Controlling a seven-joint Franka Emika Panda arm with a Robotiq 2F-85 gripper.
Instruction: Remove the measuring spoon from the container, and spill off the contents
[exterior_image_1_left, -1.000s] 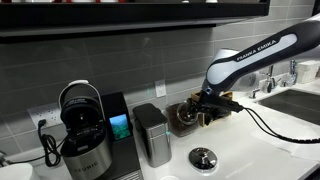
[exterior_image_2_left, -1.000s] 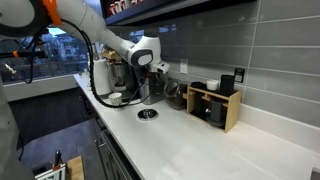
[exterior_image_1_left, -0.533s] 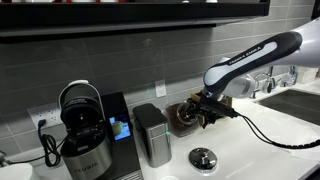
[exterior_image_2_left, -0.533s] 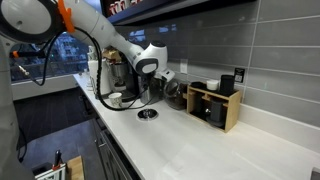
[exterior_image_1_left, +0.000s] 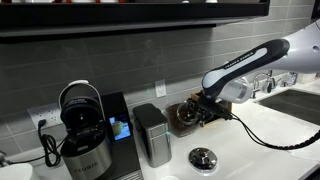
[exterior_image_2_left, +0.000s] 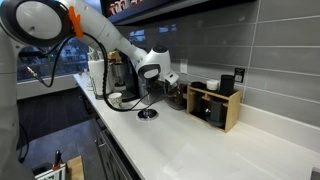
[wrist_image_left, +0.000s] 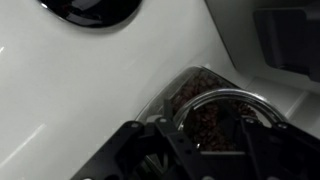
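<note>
The container, a round clear jar (wrist_image_left: 196, 108) of dark brown coffee beans (wrist_image_left: 205, 122), stands on the white counter by the wall. It shows in both exterior views (exterior_image_1_left: 182, 118) (exterior_image_2_left: 176, 96). My gripper (wrist_image_left: 205, 152) hangs right over the jar's open mouth with its dark fingers spread to either side of the rim. It is open and holds nothing. It also shows in both exterior views (exterior_image_1_left: 205, 108) (exterior_image_2_left: 166, 84). I cannot make out the measuring spoon; it is hidden or too dark among the beans.
A round metal lid with a knob (exterior_image_1_left: 203, 157) (exterior_image_2_left: 148, 114) (wrist_image_left: 92, 10) lies in front of the jar. A brushed-steel canister (exterior_image_1_left: 151, 133) and a coffee machine (exterior_image_1_left: 86, 132) stand on one side of it, and a wooden compartment box (exterior_image_2_left: 215, 105) on the other. A sink (exterior_image_1_left: 296, 102) lies further along the counter.
The arm has bent down and the gripper has moved closer over the jar. The jar has not moved.
</note>
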